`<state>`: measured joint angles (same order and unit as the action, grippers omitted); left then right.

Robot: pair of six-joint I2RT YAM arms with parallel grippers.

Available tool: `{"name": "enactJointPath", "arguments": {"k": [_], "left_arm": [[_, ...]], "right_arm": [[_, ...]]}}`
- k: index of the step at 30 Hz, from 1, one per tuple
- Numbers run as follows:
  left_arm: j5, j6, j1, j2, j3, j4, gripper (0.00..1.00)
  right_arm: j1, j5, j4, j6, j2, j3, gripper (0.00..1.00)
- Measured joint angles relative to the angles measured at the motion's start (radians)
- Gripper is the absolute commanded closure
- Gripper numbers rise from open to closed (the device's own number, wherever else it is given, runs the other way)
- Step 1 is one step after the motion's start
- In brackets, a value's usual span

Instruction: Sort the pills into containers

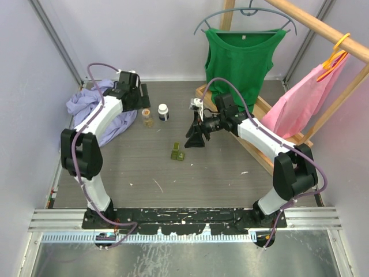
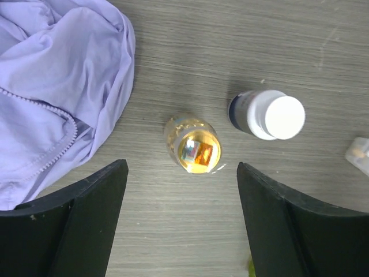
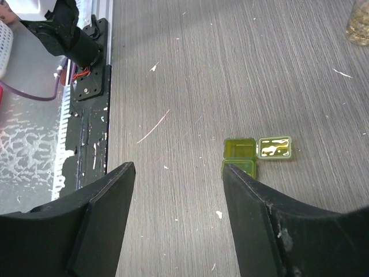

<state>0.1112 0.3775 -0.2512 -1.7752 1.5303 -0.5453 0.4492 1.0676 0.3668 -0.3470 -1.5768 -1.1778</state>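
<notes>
The olive green case (image 1: 177, 153) lies open mid-table; in the right wrist view (image 3: 248, 151) its lid (image 3: 275, 147) is flipped to the right. My right gripper (image 1: 196, 138) (image 3: 179, 173) is open and empty well above the table, and its right finger (image 3: 277, 225) overlaps the case's near compartment. A small amber bottle (image 1: 148, 117) (image 2: 193, 151) and a white-capped bottle (image 1: 164, 112) (image 2: 271, 115) stand at the far left. My left gripper (image 1: 138, 101) (image 2: 181, 173) is open and empty above the amber bottle. Part of my right gripper shows at the left wrist view's right edge.
A lavender garment (image 1: 95, 107) (image 2: 52, 86) lies beside the bottles at far left. A wooden rack (image 1: 253, 124) at the back right holds a green top (image 1: 239, 57) and a pink top (image 1: 305, 98). The metal base rail (image 1: 184, 219) runs along the near edge.
</notes>
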Motion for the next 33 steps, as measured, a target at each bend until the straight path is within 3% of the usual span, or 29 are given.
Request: {"name": "enactJointPath", "arguments": {"k": [7, 14, 20, 24, 30, 33], "left_arm": [[0.024, 0.001, -0.010, -0.170, 0.125, -0.124, 0.24], [0.026, 0.000, -0.043, -0.204, 0.180, -0.145, 0.30], [0.034, 0.000, -0.053, -0.244, 0.196, -0.166, 0.43], [0.036, 0.002, -0.053, -0.258, 0.199, -0.175, 0.43], [0.041, 0.001, -0.053, -0.269, 0.223, -0.188, 0.68], [0.042, 0.000, -0.053, -0.269, 0.224, -0.191, 0.87]], "right_arm": [[-0.001, 0.000, -0.001, 0.000, 0.000, 0.007, 0.32], [-0.001, 0.000, -0.002, 0.000, 0.000, 0.012, 0.31], [-0.001, 0.000, -0.003, 0.000, 0.000, 0.013, 0.31], [-0.001, 0.000, -0.003, 0.000, 0.000, 0.014, 0.31], [-0.001, 0.000, -0.003, 0.000, 0.000, 0.016, 0.31], [-0.001, 0.001, -0.003, 0.000, 0.000, 0.016, 0.31]]}}
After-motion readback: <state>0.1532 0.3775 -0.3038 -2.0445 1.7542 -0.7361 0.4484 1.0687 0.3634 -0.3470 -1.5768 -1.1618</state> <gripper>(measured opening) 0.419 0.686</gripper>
